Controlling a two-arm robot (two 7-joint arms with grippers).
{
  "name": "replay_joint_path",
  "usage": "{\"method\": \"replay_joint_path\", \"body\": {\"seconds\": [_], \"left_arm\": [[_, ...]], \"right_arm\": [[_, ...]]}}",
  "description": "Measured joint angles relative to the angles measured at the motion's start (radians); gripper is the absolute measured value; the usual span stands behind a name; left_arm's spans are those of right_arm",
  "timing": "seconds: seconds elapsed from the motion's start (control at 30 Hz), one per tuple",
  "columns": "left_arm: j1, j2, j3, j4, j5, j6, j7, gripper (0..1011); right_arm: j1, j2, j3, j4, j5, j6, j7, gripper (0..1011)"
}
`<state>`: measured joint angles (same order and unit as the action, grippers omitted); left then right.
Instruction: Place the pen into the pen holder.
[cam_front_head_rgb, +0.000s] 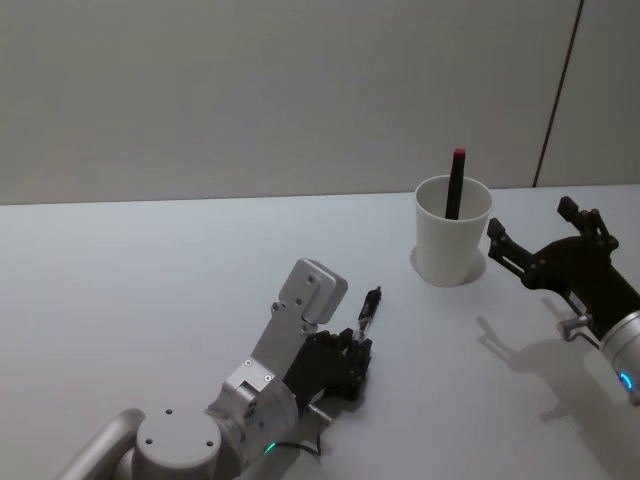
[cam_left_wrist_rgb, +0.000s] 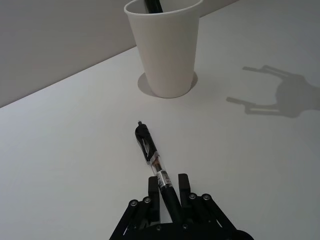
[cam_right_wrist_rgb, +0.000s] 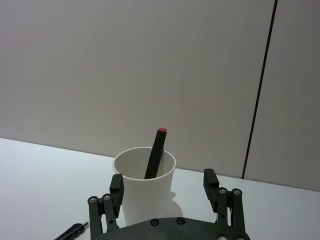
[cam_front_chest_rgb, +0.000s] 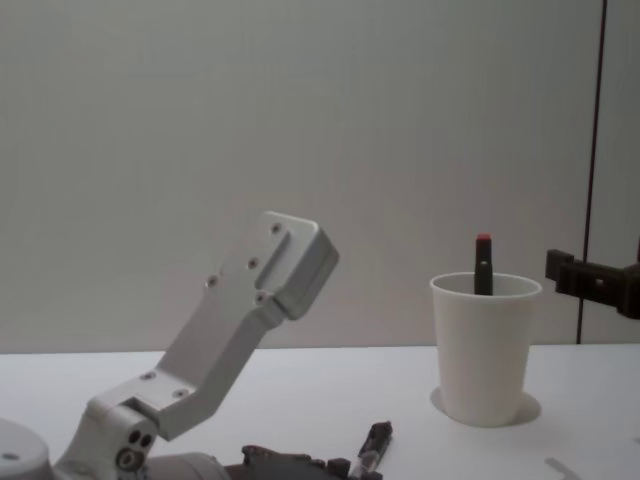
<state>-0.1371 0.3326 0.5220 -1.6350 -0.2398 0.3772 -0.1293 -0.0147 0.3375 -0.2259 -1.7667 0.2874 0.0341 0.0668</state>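
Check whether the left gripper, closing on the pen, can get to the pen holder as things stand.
Probably yes. Only table lies between the left gripper, closing on the pen, and the pen holder. The right gripper sits open beside it, not above, and the red-capped pen inside leaves room.

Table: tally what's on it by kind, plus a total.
Cups: 1, the white cup.
Pens: 2, the red-tipped pen standing in the white cup, and the black pen between the left gripper's closing fingers.
Total: 3.
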Motion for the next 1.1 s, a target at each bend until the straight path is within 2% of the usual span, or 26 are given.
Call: {"method": "replay_joint_path", "body": {"seconds": [0.1, 0.23, 1.1], "left_arm": [[0.0, 0.0, 0.0, 0.0, 0.0, 0.001, 0.0, 174], [0.0, 0.0, 0.0, 0.0, 0.0, 0.001, 0.0, 123], [0.0, 0.0, 0.0, 0.0, 0.0, 0.0, 0.0, 123]], "right_arm": [[0.0, 0.0, 0.0, 0.0, 0.0, 0.0, 0.0, 1002], [0.0, 0.0, 0.0, 0.0, 0.0, 0.0, 0.0, 1002], [0.0, 0.0, 0.0, 0.0, 0.0, 0.0, 0.0, 1002]]}}
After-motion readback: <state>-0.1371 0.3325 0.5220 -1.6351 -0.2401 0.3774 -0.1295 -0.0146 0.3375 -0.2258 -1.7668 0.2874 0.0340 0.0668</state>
